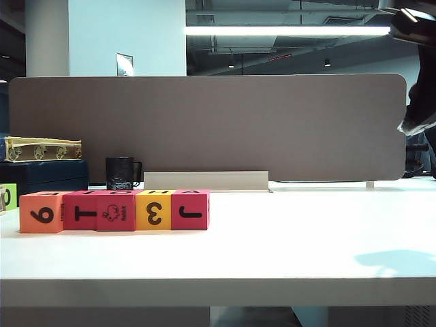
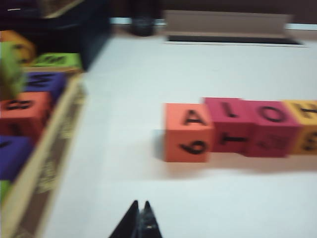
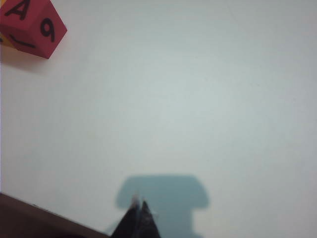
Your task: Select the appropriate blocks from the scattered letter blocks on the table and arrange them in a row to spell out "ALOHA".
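both my claws pressed together, empty: left gripper (image 2: 139,218) short of the orange-magenta-yellow foam-like lettered blocks (image 2: 188,132), right gripper (image 3: 138,215) over the smooth white table (image 3: 198,99). blocks probably light, slightly soft; pinch flat opposite sides.

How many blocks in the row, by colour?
Orange block: 1
Magenta-red blocks: 3
Yellow block: 1
Total: 5, side by side on the table. Left gripper and right gripper are both shut, hold nothing, and hang over bare table clear of the row.
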`<move>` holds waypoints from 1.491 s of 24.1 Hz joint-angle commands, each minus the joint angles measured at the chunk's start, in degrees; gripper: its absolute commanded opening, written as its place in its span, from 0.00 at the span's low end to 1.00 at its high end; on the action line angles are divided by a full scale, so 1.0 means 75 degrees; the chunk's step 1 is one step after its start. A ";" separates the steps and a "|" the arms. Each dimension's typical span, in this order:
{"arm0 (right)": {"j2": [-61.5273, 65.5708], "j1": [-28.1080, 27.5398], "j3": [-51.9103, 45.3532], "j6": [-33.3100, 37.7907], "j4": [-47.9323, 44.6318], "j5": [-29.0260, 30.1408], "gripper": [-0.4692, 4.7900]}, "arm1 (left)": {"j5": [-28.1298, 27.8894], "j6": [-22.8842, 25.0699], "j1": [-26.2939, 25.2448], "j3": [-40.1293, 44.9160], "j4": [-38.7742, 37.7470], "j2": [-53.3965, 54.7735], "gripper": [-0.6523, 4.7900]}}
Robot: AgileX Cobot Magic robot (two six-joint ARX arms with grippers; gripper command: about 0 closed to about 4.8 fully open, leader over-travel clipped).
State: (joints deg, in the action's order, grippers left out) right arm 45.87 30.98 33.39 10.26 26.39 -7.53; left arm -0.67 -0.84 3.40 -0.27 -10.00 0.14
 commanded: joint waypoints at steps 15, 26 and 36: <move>-0.0009 0.0006 0.0029 0.0032 -0.0125 -0.0012 0.09 | -0.0402 0.0023 -0.0038 -0.0009 -0.0064 0.0000 0.11; -0.0286 -0.0679 -0.0711 -0.0868 -0.2218 -0.0694 0.09 | -0.0402 0.0023 -0.0038 -0.0009 -0.0061 0.0000 0.11; -0.3669 -0.3386 -0.4310 0.0481 -0.5254 0.0020 0.09 | -0.0402 0.0023 -0.0035 -0.0009 -0.0061 0.0000 0.11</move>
State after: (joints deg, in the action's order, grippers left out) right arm 19.42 6.15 1.74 13.87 -11.46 -7.51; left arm -3.25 -0.86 3.14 -0.27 -9.89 0.12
